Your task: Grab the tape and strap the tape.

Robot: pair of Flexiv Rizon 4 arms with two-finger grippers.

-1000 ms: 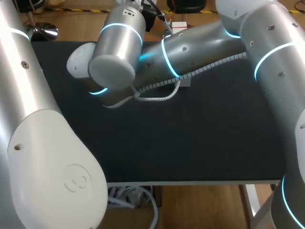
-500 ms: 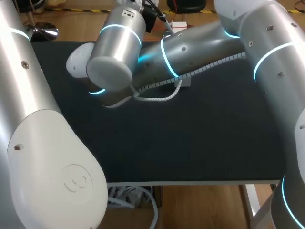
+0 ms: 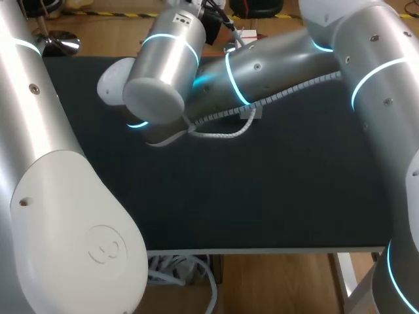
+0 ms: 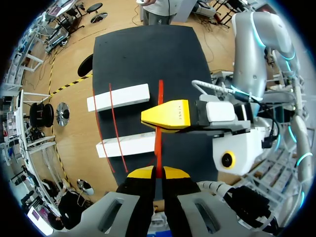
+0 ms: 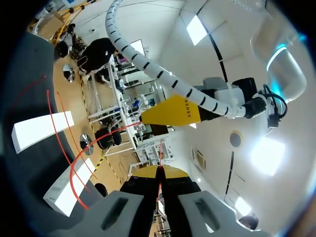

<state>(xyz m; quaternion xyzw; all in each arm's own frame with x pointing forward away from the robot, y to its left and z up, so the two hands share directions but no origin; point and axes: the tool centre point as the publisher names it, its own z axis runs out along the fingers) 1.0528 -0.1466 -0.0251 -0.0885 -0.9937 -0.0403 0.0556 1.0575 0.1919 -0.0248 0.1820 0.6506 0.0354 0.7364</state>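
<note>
Tape (image 4: 157, 148), a narrow red strip, runs straight out from between the yellow tips of our left gripper (image 4: 157, 173), which is pinched closed on it. In the left wrist view the strip climbs ahead of those fingers, passes behind a yellow finger of our other arm's tool and shows again beyond it, above the dark table (image 4: 148, 54). Our right gripper (image 5: 159, 172) is likewise clamped tight, with a fine red line of the tape rising from between its tips; a yellow finger of the left tool sits just ahead of it. Both tools are held up off the table, close together, with the strip spanning between them.

On the table below lie two white blocks, the nearer block (image 4: 126, 144) and the farther block (image 4: 118, 97), side by side but apart. Thin red strands (image 4: 112, 126) curve across both.

From the head view we see our right arm (image 3: 275, 65) stretched across the far side of the table toward the left, and our left arm (image 3: 59, 183) filling the near left; they hide both tools and the tape
</note>
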